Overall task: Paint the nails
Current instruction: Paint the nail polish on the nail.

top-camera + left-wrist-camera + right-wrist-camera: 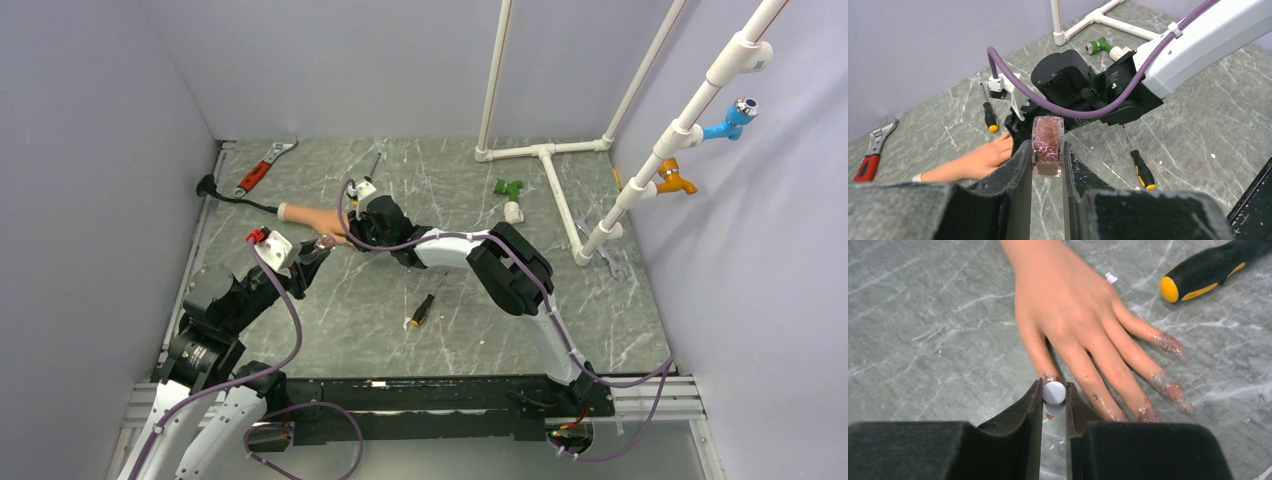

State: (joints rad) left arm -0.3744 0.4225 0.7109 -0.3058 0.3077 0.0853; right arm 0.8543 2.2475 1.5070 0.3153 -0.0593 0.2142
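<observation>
The flesh-coloured mannequin hand [1068,315] lies flat on the marbled table, fingers spread toward the lower right of the right wrist view. Its nails [1168,342] carry glittery red polish, which is also smeared along the fingers. My right gripper [1053,394] is shut on a white round-capped brush [1054,392], seen end on and standing over the tip of the leftmost finger [1049,377]. My left gripper [1047,152] is shut on a clear polish bottle [1047,142] of red glitter, held in front of the hand [975,160] and well above it. The top view shows the grippers near each other but apart, only the right one at the fingertips [340,238].
A red-handled wrench [262,170] lies at the back left beside a black plug and cable [208,187]. Black-and-yellow screwdrivers lie behind the hand [990,117] and mid-table [422,310]. A green fitting [508,187] and a white pipe frame [545,165] stand at the back right.
</observation>
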